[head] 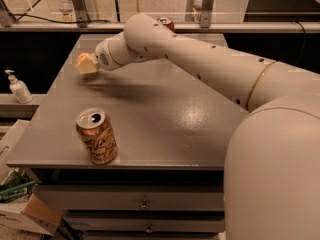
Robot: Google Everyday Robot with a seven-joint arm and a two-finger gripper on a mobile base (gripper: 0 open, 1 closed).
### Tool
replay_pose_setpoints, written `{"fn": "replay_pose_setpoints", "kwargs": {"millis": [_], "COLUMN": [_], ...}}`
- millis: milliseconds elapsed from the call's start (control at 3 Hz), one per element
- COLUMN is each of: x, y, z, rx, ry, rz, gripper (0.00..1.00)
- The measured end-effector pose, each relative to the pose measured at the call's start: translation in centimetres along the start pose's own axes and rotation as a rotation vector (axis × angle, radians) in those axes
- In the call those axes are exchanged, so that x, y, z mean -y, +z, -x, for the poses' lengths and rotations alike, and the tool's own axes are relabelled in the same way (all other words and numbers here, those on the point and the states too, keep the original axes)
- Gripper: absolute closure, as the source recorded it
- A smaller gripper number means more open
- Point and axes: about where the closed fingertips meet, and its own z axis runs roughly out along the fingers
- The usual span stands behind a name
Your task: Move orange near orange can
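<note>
The gripper (84, 64) hovers over the table (165, 109) at ten o'clock, clamped around the orange (80, 58), which shows only as a small rounded patch. The orange can (96, 136), golden with a brown pattern, stands upright at seven o'clock.

Golden-orange drinks can (96, 136) with brownish patterned label and silver pull-tab top, upright at the table's (165, 109) near left; small round orange fruit (80, 59) barely discernible, an orange tinge at the gripper (85, 65) hovering far left.
</note>
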Motion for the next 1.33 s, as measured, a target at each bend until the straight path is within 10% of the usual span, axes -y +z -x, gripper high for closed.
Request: {"fn": "replay_pose_setpoints", "kwargs": {"millis": [333, 1333], "x": [0.7, -2.8], "y": [-5.1, -20.0], "z": [-0.3, -7.8], "rx": [0.012, 0.062], "ry": [-0.005, -0.120], "rz": [-0.003, 0.133], "gripper": [1.00, 1.00]}}
